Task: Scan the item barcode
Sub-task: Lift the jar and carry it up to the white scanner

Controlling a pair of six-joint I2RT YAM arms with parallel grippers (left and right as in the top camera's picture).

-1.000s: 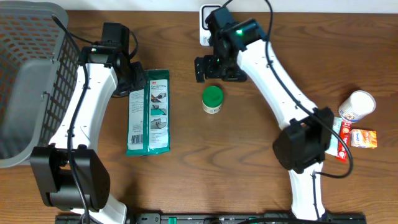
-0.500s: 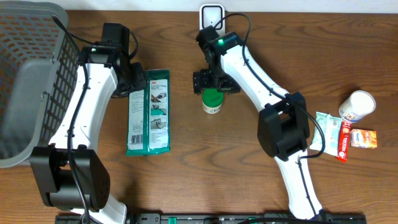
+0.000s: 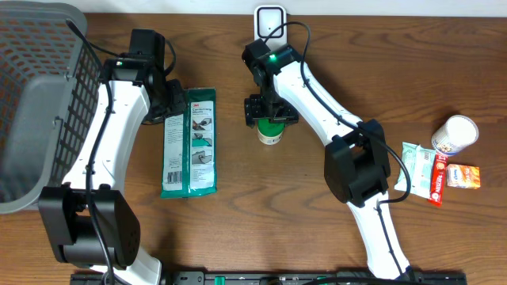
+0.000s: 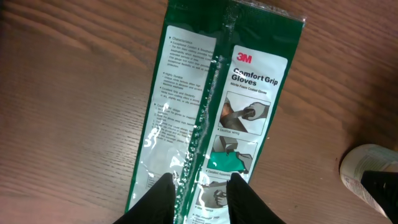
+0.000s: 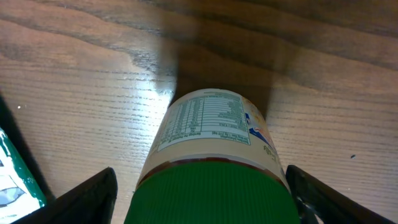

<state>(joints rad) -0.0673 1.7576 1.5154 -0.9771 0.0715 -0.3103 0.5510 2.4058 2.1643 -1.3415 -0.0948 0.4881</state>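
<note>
Wood-grain worktop [image 3: 238,206]: my right tool [image 3: 271,109], spread, flanks a round jar [image 3: 271,133] with ribbed green lid; my left tool [image 4: 199,196], narrowly parted, hovers well above a glossy glove packet [image 4: 239,106].

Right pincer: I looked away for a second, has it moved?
Yes. Overhead, the right pincer has slid away from the white box at the table's far edge and now straddles the jar.
</note>
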